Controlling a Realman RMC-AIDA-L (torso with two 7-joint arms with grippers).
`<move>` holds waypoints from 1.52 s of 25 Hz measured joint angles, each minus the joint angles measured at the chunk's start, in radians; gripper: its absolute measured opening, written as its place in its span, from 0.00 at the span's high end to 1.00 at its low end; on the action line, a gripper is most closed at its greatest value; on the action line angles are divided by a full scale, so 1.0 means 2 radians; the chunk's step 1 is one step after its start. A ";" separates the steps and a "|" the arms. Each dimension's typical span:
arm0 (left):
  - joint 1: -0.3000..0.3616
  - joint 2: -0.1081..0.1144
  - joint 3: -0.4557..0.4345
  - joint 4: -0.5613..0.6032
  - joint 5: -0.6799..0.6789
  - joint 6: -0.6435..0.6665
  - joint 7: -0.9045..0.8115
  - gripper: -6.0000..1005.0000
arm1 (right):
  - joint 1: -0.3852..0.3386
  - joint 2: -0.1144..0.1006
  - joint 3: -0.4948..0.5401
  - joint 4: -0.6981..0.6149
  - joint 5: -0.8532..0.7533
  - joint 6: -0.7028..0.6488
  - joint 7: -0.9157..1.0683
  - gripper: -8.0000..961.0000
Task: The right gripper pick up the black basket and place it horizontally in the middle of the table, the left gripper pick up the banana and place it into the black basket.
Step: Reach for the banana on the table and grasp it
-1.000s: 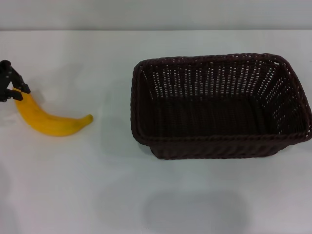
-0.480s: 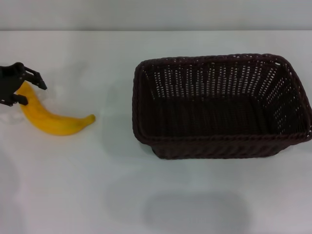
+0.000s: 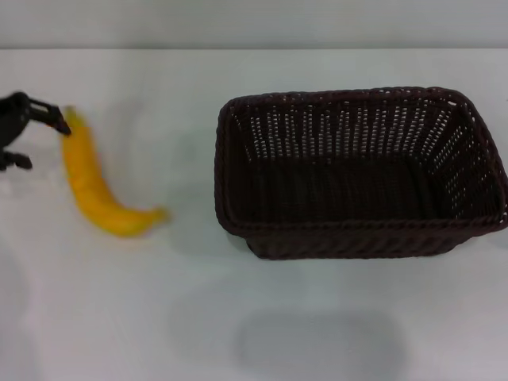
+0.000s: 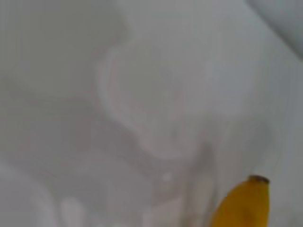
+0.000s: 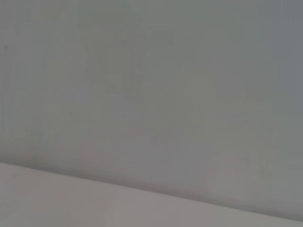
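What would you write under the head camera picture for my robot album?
The left gripper touches one end of the banana on the white table, beside the empty black basket.

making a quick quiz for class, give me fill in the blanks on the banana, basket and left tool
1. The banana lies to the robot's ____ of the black basket.
2. The black basket holds ____.
3. The left tool is at the banana's ____ end.
4. The right tool is ____ in the head view.

Missing words: left; nothing; far; not visible
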 joint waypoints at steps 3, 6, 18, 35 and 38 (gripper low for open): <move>0.000 0.005 -0.001 0.018 -0.002 -0.016 -0.007 0.17 | 0.000 0.000 0.001 0.000 0.000 -0.001 -0.003 0.27; 0.001 0.007 -0.002 0.019 -0.003 -0.020 -0.007 0.16 | 0.001 0.000 0.004 0.003 0.000 -0.001 -0.006 0.27; -0.011 -0.008 0.002 -0.023 -0.016 0.015 0.041 0.17 | 0.004 0.001 0.002 0.011 0.000 0.004 -0.007 0.27; -0.036 -0.038 0.012 -0.067 0.014 0.060 0.045 0.18 | 0.005 0.001 0.004 0.013 0.000 0.007 -0.007 0.27; -0.040 -0.040 0.015 -0.077 0.014 0.075 0.046 0.18 | 0.005 0.001 0.004 0.016 0.000 0.007 -0.007 0.27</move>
